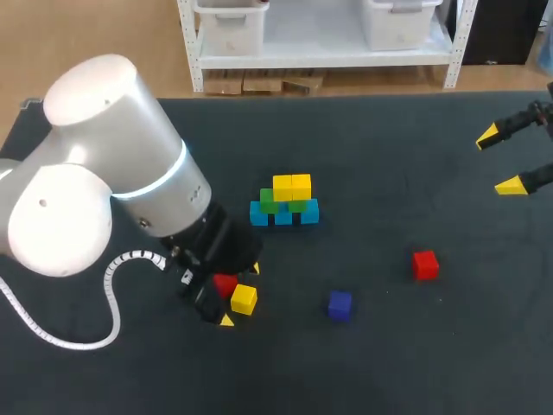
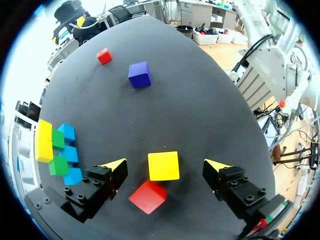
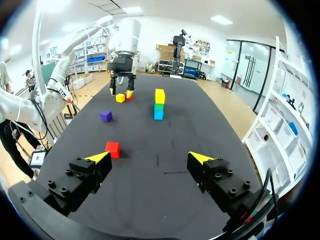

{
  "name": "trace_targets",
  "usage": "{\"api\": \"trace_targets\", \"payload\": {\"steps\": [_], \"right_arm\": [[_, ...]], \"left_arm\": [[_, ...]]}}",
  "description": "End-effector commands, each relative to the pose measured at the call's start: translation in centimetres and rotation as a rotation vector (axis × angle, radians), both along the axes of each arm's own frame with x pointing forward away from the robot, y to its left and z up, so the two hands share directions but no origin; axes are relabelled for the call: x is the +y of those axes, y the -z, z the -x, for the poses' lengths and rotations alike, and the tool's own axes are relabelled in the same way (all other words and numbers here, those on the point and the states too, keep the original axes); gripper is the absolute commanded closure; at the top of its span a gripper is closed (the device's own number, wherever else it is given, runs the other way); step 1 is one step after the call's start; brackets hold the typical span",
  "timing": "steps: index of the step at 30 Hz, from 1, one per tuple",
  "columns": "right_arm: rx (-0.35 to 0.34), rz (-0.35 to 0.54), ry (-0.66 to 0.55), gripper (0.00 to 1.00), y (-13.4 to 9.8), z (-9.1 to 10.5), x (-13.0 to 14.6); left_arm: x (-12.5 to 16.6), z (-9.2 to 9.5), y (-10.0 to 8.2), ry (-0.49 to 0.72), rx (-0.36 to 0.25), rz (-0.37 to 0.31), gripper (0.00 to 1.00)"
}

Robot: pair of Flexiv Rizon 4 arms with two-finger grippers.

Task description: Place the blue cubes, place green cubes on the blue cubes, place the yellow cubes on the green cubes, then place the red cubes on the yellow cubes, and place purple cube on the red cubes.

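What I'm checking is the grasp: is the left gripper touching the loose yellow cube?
Apart. Left wrist view shows table between the loose yellow cube and each finger of the left gripper.

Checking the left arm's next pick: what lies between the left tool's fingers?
A loose yellow cube lies inside the open left tool, touching neither finger; a red cube sits against it, nearer the wrist. The left wrist view shows this.

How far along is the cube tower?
Done: blue cubes at the bottom, green cubes on them, two yellow cubes on top. In hand: the open left gripper straddles a loose yellow cube, not gripping it. Left: the red cube by that gripper, the other red cube and the purple cube lie loose.
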State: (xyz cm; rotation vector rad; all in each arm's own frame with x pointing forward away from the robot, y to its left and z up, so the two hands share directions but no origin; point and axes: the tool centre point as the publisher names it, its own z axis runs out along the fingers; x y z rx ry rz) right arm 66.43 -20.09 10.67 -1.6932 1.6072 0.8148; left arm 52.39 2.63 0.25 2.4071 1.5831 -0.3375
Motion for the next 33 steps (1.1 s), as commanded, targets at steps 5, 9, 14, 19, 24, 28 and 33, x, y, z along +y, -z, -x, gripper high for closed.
{"api": "trace_targets", "payload": {"steps": [5,9,14,19,24,28,33], "right_arm": [[-0.001,-0.002,0.0,0.0,0.0,0.0,0.0],[-0.001,-0.002,0.0,0.0,0.0,0.0,0.0],[-0.001,-0.002,0.0,0.0,0.0,0.0,0.0],[-0.001,-0.002,0.0,0.0,0.0,0.0,0.0],[-0.001,-0.002,0.0,0.0,0.0,0.0,0.0],[-0.001,-0.002,0.0,0.0,0.0,0.0,0.0],[-0.001,-0.002,0.0,0.0,0.0,0.0,0.0]], "left_arm": [[0.0,-0.3,0.1,-0.008,-0.002,-0.009,0.5],[0.0,-0.3,0.1,-0.01,0.001,-0.012,0.55],[-0.1,-0.2,0.0,-0.007,0.006,-0.014,0.53],[-0.3,-0.1,0.0,-0.006,0.013,-0.019,0.63],[-0.4,-0.1,0.0,-0.007,0.017,-0.019,1.0],[-0.6,-0.3,-0.9,-0.015,0.016,-0.013,1.0],[-0.9,-0.7,-3.1,-0.025,0.012,-0.007,1.0]]}}
